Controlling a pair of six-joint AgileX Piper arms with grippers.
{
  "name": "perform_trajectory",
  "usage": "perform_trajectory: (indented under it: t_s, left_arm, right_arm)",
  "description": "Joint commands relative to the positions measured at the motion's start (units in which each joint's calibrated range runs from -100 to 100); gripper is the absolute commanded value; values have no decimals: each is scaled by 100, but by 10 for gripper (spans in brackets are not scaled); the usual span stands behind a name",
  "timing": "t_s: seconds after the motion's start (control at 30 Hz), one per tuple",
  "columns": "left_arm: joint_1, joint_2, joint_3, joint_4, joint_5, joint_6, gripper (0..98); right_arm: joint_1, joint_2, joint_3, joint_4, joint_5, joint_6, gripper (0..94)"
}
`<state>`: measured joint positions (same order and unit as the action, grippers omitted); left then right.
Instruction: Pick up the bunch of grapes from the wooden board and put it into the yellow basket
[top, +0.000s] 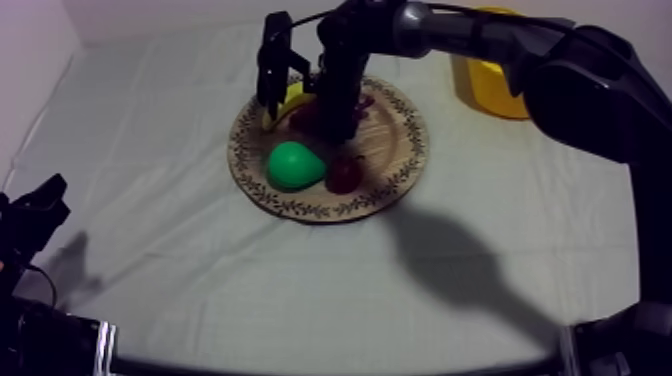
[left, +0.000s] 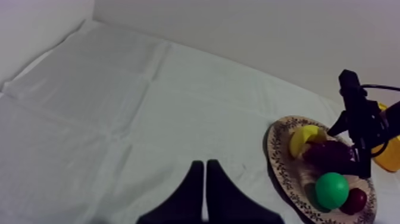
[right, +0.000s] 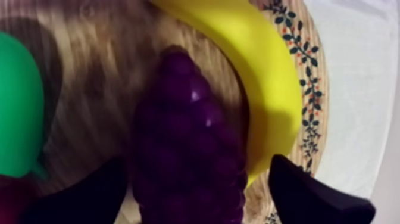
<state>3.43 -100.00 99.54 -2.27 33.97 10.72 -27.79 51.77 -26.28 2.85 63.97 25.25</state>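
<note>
On the grey-white cloth (top: 150, 120) our right gripper (right: 196, 170) straddles, fingers (right: 309, 196) apart, the bunch of grapes (right: 184, 113) on the wooden board (top: 400, 150) beside the banana (right: 262, 77); we judge the grasp pending: close, lift, carry to the yellow basket (top: 490, 75) far right.

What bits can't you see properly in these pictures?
Top view: the right arm hides most of the bunch of grapes and part of the banana.
Top view: that arm covers part of the yellow basket.
Right wrist view: the edge cuts off the pear.
</note>
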Motion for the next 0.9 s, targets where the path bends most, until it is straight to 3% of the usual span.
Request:
perform_trajectory:
  t_s: [0.0,0.13,0.3,0.87]
  left_arm:
    - [1,0,1,0,-2,0,0]
    - [1,0,1,0,-2,0,0]
    - [1,0,1,0,-2,0,0]
    - [1,0,1,0,-2,0,0]
  right_arm:
    - [6,2,25,-42,-2,16,580]
    - [12,-36,98,-99,-77,63,479]
    - [11,-60,159,-126,-126,85,419]
    - [54,-373,565,-231,-342,182,381]
